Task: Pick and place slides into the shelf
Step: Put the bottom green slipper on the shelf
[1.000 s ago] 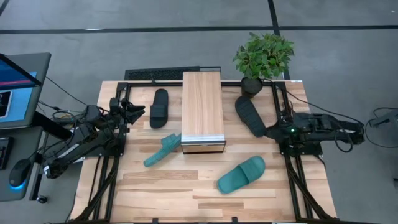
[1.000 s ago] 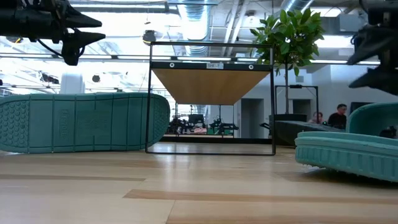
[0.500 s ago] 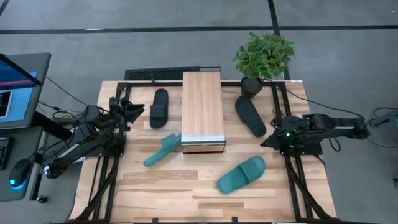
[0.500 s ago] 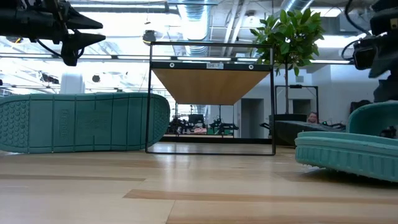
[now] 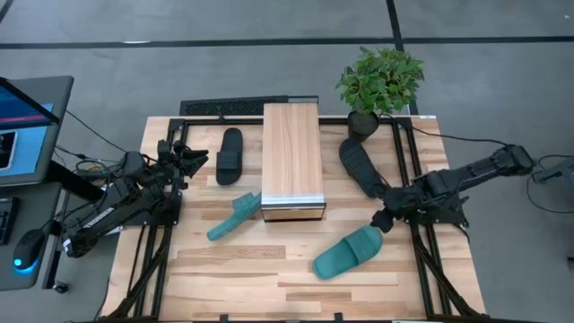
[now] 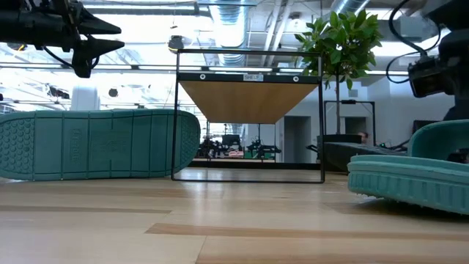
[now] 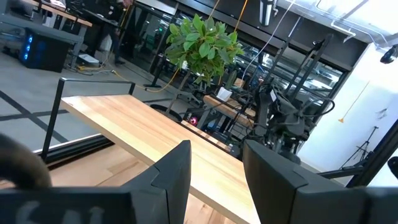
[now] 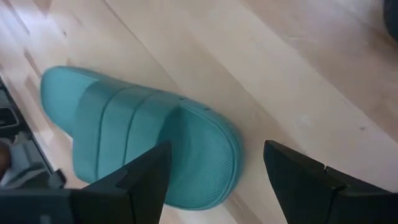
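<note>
The right arm reaches in from the tabletop's right edge, stretched low and slanting, so that the right gripper [image 5: 380, 218] hangs just above the toe end of the teal slide [image 5: 348, 252] lying near the right front of the tabletop [image 5: 233, 287]; its fingers [image 8: 146, 177] are spread apart with nothing between them, and in the right wrist view the slide's rounded toe sits in the gap beneath them, not touched. That slide rests sole-down, its wide ribbed strap up, angled toward the front edge. The left arm is folded by the left edge, its left gripper [image 5: 199, 161] pointing toward the shelf [image 5: 291, 160], fingers [image 7: 173, 176] parted and empty. The shelf, a long light-wood box with a pale metallic front edge, stands lengthwise in the middle of the tabletop toward the back. A second teal slide [image 5: 233, 217] lies on its side against the shelf's front left corner. One black slide [image 5: 230, 155] lies left of the shelf; the other black slide [image 5: 360, 167] lies to its right, near the potted plant [image 5: 378, 82] at the back right corner.
</note>
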